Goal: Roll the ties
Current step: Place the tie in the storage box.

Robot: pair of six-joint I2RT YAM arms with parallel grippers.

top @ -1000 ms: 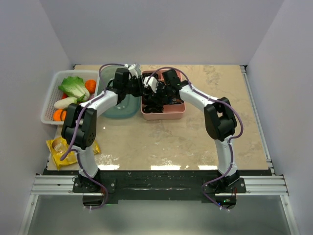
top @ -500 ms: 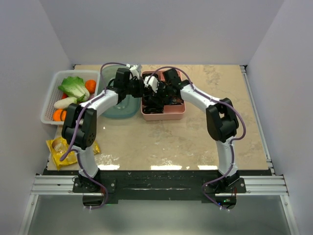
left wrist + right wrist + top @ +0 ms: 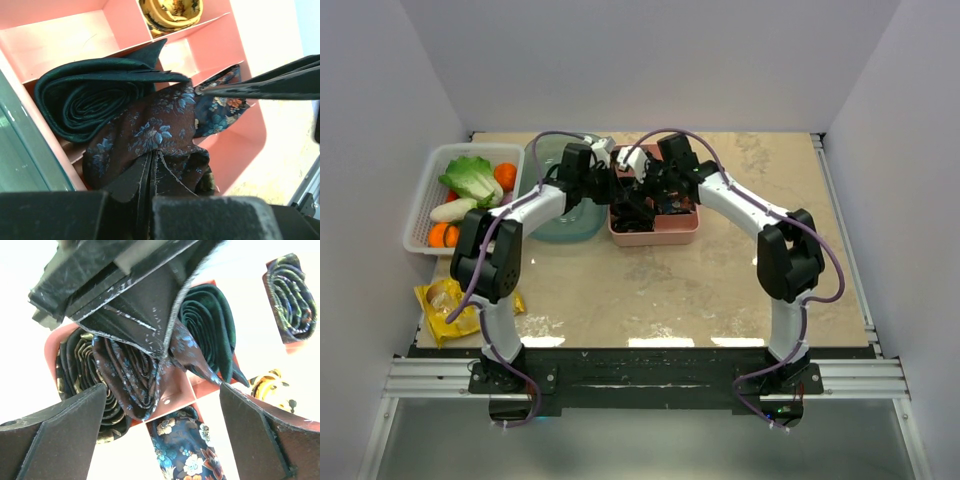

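Though crumpled, maroon tie (image 3: 150,132) (floral) in left tool (image 3: 151,167)

- Beige marbled tabletop (image 3: 670,290), light glare along near edge.
- Plain white walls (image 3: 650,60) enclose left, far, right edges.
- Silver aluminium rail (image 3: 430,378) at near edge.

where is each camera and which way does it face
Top: high at the near edge, looking down on the table; left arm and right arm show.
Left wrist: close over the pink tray; its left gripper, shut on the brown tie, shows.
Right wrist: faces the same tray; its open right gripper frames the view.
Shared: both wrist views show the green rolled tie.
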